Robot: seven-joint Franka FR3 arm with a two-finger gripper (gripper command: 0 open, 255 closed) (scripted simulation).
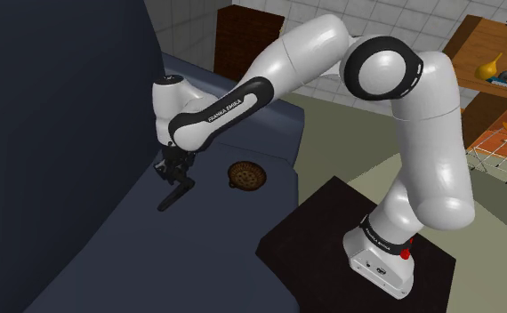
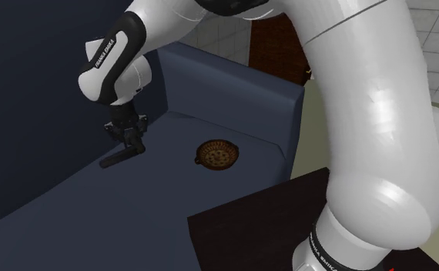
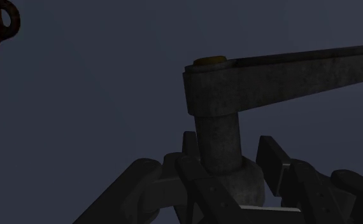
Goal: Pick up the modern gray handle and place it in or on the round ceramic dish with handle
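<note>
The gripper (image 3: 228, 170) pinches the round stem of the dark grey handle (image 3: 270, 71), its black fingers (image 3: 277, 160) parted just enough to clasp it; the lever slants down over the middle of the blue sofa seat (image 1: 198, 244), near the backrest (image 1: 65, 133); farther off, the brown round dish (image 1: 245, 176) lies by the seat's armrest corner.

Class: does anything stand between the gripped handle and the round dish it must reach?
Nothing visible does. The gripper clasps the dark handle, and only bare blue sofa seat lies between it and the brown dish.
</note>
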